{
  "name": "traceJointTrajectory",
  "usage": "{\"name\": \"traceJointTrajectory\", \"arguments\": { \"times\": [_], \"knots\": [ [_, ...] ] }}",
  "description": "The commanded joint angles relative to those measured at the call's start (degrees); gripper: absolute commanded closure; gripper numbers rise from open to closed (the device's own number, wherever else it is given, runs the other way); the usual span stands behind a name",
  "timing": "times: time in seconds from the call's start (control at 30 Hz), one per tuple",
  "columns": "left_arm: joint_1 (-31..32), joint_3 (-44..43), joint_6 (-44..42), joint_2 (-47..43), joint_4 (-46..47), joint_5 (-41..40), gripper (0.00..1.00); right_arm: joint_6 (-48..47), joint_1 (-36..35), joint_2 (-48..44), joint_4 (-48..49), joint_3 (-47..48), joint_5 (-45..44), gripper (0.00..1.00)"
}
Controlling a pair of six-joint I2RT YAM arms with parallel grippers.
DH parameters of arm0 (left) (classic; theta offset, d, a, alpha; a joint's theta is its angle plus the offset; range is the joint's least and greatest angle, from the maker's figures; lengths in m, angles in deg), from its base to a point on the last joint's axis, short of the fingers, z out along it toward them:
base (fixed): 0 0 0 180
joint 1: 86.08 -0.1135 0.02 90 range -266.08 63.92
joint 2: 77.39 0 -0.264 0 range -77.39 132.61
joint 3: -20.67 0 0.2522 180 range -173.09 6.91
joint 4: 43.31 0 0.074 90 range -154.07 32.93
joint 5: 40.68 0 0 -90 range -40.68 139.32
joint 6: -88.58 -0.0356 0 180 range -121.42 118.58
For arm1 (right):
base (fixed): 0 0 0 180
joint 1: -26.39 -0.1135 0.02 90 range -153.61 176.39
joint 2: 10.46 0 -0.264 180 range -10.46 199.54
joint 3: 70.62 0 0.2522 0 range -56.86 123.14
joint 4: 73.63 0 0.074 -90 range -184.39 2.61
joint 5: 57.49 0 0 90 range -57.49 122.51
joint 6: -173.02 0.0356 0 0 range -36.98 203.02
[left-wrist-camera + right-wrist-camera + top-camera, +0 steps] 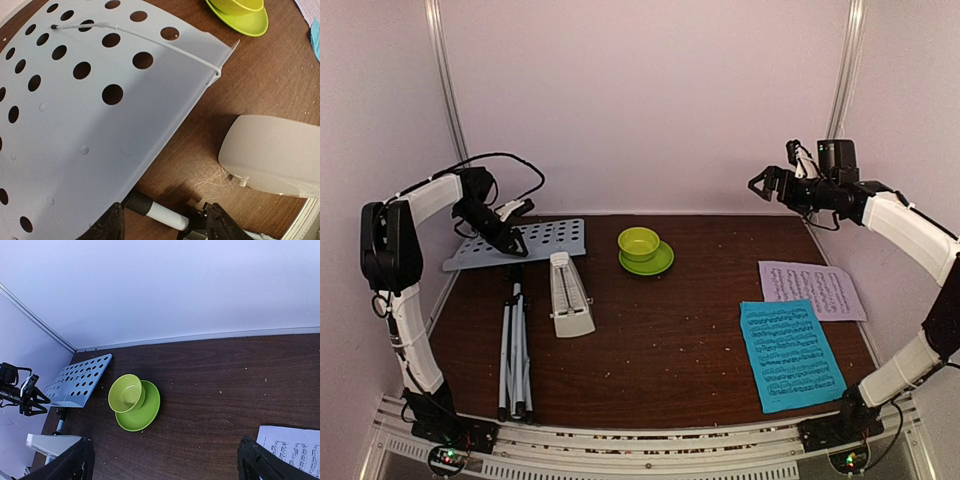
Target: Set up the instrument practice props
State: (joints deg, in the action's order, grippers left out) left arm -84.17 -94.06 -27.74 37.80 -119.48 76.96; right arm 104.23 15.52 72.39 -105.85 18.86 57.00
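Left pincer (164, 225) fingertips cropped, metronome (272, 160) cut off, tripod (161, 215) half hidden

A lime-green bowl (638, 242) sits upright on its matching saucer (658, 265), near the dark wooden counter's (670, 350) far edge, about midway along.

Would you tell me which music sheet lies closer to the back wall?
The pale pink music sheet, lying farther back and to the right; the blue music sheet lies nearer the front.
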Motion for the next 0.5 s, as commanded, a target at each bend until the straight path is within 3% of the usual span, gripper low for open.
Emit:
{"name": "traceJointTrajectory", "arguments": {
  "times": [0.0,0.47],
  "knots": [
    [-0.32,-0.86,-4.56,0.46,-1.37,-3.29,0.48,0.73,0.49,0.48,1.72,1.93,1.6,0.0],
    [-0.24,2.18,-10.78,0.85,-1.37,-6.63,0.55,1.27,0.67,2.33,2.92,3.67,4.12,0.0]
  ]
}}
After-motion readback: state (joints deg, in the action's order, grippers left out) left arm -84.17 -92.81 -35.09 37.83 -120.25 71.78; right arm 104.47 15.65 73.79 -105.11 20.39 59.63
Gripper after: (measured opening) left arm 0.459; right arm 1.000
